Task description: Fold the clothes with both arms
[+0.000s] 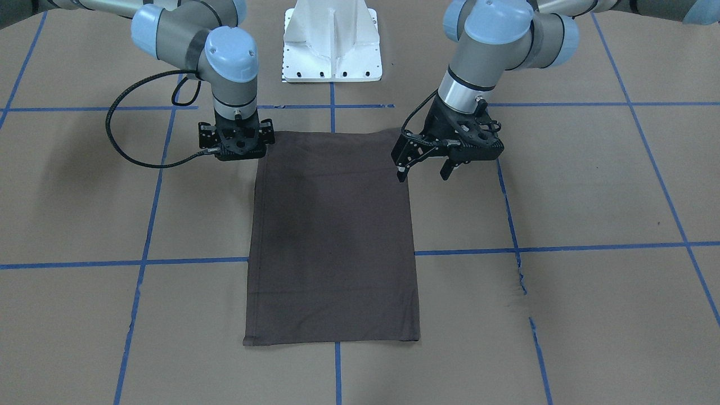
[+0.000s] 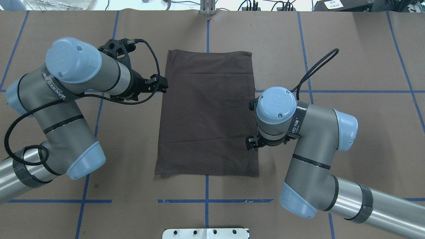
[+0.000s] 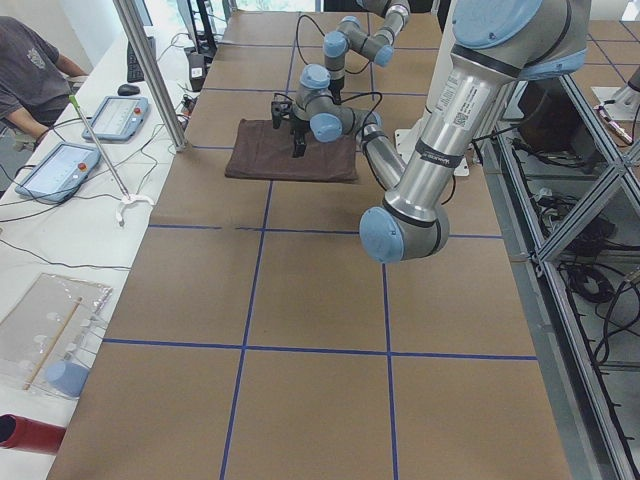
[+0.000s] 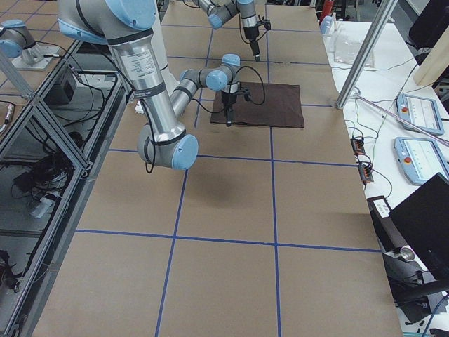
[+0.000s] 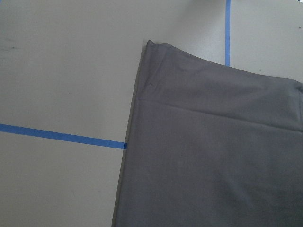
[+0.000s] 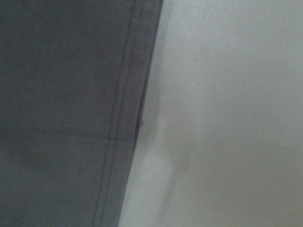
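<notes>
Exterior front-facing view: the T-shirt (image 1: 332, 236) lies flat in the middle of the table (image 1: 590, 185), already folded into a long, neat rectangle. One short end is close to the robot's base. The left gripper (image 1: 423, 175) hangs above the table just off one long edge, with its fingers spread apart and nothing between them. The right gripper (image 1: 236, 147) sits low at the opposite long edge, near the corner at the base end.

The main risk I see is an uneven pick. One gripper is high and the other low, so if they close and lift out of step, the rectangle would probably skew or drag. A shallow pinch could catch only the top layer and let the folded layers slide open. Going too deep could snag the paper cover of the table.

The right gripper's fingers are apart, but I cannot tell from any view whether they touch the cloth. Its wrist camera gives only a blurred, close view of a stitched hem. No collar, logo or labels show anywhere.
</notes>
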`<action>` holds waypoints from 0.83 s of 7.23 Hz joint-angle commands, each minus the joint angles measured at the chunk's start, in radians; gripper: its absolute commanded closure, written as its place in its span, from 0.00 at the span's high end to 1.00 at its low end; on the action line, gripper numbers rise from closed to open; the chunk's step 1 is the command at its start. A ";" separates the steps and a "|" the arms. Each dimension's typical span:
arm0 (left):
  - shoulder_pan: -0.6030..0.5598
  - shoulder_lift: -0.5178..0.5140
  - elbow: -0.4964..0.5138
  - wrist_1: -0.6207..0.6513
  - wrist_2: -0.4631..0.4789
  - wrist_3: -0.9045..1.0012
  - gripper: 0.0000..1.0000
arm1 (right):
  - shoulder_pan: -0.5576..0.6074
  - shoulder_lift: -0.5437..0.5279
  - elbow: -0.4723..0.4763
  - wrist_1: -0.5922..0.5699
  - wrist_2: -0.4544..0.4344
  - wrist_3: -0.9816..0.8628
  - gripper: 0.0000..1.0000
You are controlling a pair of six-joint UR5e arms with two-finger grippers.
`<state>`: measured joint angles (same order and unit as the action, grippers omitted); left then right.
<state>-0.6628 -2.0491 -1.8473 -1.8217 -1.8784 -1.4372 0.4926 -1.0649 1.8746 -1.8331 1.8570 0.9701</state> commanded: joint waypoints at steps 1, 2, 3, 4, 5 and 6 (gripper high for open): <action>0.101 0.120 -0.074 -0.056 0.029 -0.232 1.00 | 0.011 0.002 0.084 0.040 0.016 0.040 1.00; 0.188 0.144 -0.108 -0.050 0.113 -0.308 1.00 | 0.011 -0.001 0.083 0.129 0.019 0.088 1.00; 0.268 0.150 -0.101 -0.045 0.184 -0.387 1.00 | 0.011 0.000 0.084 0.168 0.031 0.107 1.00; 0.317 0.142 -0.087 -0.041 0.226 -0.426 1.00 | 0.011 0.000 0.084 0.175 0.036 0.108 1.00; 0.360 0.139 -0.072 -0.024 0.234 -0.449 0.99 | 0.011 0.000 0.084 0.175 0.036 0.108 1.00; 0.382 0.135 -0.069 0.011 0.261 -0.474 0.98 | 0.009 0.000 0.084 0.176 0.036 0.133 1.00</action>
<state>-0.3217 -1.9099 -1.9246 -1.8433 -1.6495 -1.8756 0.5028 -1.0647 1.9584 -1.6615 1.8918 1.0823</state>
